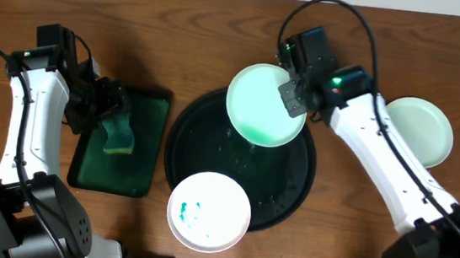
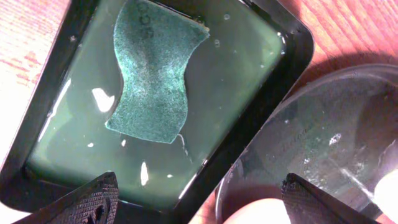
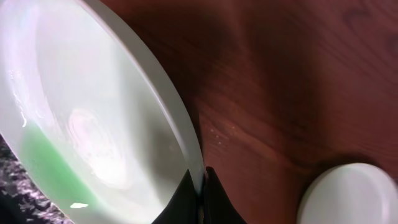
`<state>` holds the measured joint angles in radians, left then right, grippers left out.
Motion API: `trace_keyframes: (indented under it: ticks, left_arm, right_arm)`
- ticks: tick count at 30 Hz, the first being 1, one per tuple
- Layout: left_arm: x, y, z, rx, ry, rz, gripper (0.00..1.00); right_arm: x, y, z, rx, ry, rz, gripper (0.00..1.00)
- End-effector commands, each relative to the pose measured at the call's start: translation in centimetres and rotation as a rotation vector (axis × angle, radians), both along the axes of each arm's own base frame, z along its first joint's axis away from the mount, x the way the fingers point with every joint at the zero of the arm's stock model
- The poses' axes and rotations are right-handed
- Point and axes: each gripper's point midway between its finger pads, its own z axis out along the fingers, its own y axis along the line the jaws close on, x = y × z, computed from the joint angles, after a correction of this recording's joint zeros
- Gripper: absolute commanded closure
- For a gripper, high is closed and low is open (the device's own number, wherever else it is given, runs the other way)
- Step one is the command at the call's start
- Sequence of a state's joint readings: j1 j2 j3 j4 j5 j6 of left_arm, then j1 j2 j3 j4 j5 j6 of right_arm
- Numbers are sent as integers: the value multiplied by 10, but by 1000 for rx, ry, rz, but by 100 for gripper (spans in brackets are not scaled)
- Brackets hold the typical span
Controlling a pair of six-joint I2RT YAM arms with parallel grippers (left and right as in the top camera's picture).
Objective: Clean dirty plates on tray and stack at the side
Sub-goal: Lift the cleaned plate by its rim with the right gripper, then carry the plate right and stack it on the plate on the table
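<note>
A white plate [image 1: 264,105] hangs tilted over the back of the black round tray [image 1: 292,186], with a green film pooled at its low side. My right gripper [image 1: 292,97] is shut on its right rim; the right wrist view shows the plate [image 3: 93,112] pinched between the two fingers of this gripper [image 3: 202,186]. A second plate [image 1: 208,212] with teal smears lies on the tray's front-left edge. A plain white plate [image 1: 420,130] rests on the table at the right. My left gripper [image 1: 101,104] is open and empty, above the green sponge [image 2: 152,74].
The sponge [image 1: 117,132] lies in a dark-green rectangular tray [image 1: 147,151] filled with liquid, left of the black tray. In the left wrist view the wet black tray [image 2: 323,143] sits close beside the green tray's rim [image 2: 249,134]. Bare wooden table surrounds everything.
</note>
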<state>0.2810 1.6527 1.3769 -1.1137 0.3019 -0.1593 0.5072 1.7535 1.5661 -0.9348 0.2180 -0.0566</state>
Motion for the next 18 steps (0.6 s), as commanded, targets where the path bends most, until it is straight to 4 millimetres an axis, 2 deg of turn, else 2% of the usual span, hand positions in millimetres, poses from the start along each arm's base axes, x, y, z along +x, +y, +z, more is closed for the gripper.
trace_keyframes:
  ticks: [1,9,18]
  left_arm:
    - [6,0,12,-5,-46,-15,15]
    - [6,0,12,-5,-46,-15,15]
    - [5,-2,12,-12,-40,-15,15]
  right_arm:
    - [0,9,8,-122,-67,49,99]
    - [-25,37,21,-323,-169,127,99]
    - [-38,45,43,-485,-300,125,99]
